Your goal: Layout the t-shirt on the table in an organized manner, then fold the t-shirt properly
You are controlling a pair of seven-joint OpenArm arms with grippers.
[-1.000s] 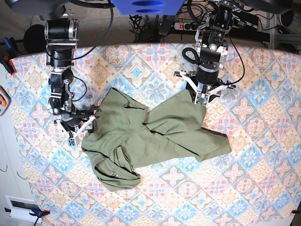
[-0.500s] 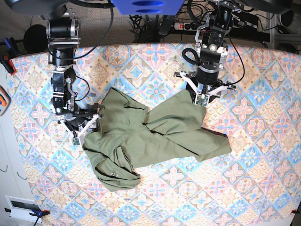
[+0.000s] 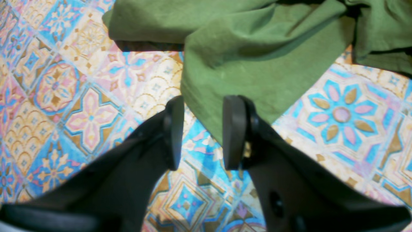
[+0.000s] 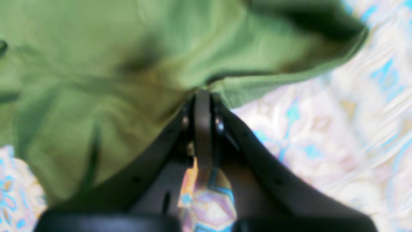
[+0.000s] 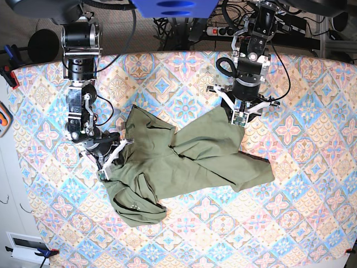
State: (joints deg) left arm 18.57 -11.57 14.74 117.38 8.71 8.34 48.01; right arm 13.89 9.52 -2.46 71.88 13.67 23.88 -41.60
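- T-shirt (image 5: pixel 184 162): crumpled, mid-table (image 5: pixel 312 223), nearer its far edge; not yet spread.
- Right gripper (image 4: pixel 202 106): jaws pinched together on the shirt's left-side edge, likely to drag it flat.
- Left gripper (image 3: pixel 201 129): jaws apart, hovering above the shirt's edge, unclamped; poised for the opposite pull.

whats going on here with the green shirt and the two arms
A two-armed robot is working on a crumpled olive-green t-shirt lying on a patterned table. The right gripper is shut on the shirt's edge at one side. The left gripper hovers at the opposite side with its jaws apart, a corner of fabric lying well below them, not yet pinched. The shirt is bunched and twisted, not laid out flat, so no folding has begun.
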